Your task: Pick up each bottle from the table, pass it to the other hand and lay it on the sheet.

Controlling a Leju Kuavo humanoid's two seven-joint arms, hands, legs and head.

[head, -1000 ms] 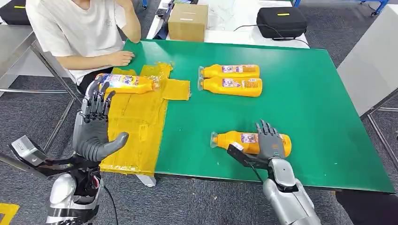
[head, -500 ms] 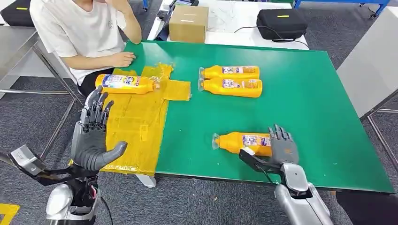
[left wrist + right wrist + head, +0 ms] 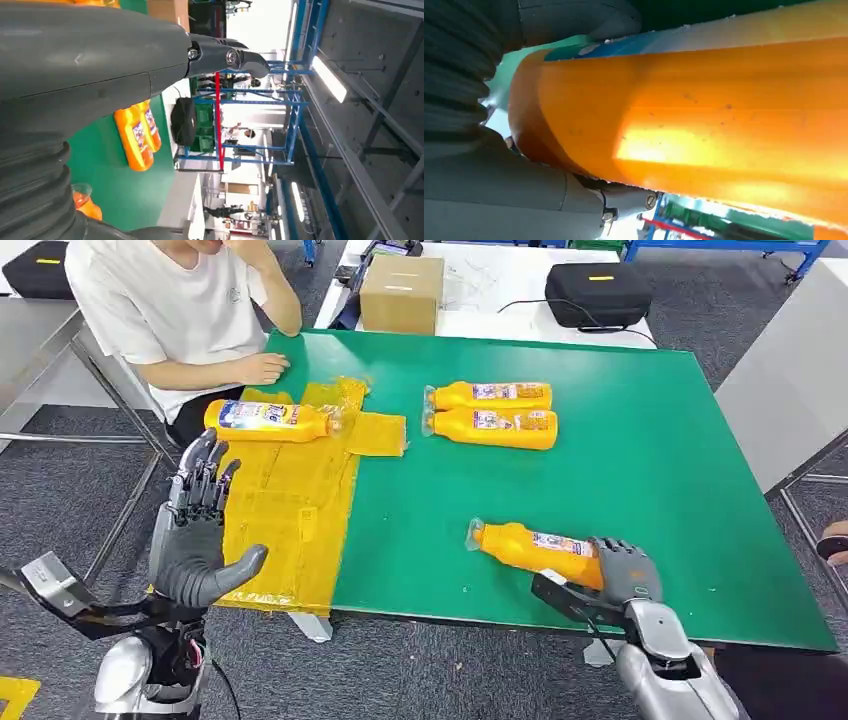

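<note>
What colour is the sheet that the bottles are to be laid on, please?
Yellow. The sheet shows best in the head view, with one bottle on it.

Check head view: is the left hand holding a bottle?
No. The left hand is raised with fingers spread and nothing in it, near the sheet.

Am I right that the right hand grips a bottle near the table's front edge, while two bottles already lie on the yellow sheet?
Not quite: the head view shows one bottle on the sheet; the pair lies on the bare green table. The right hand does grip a bottle near the front edge.
</note>
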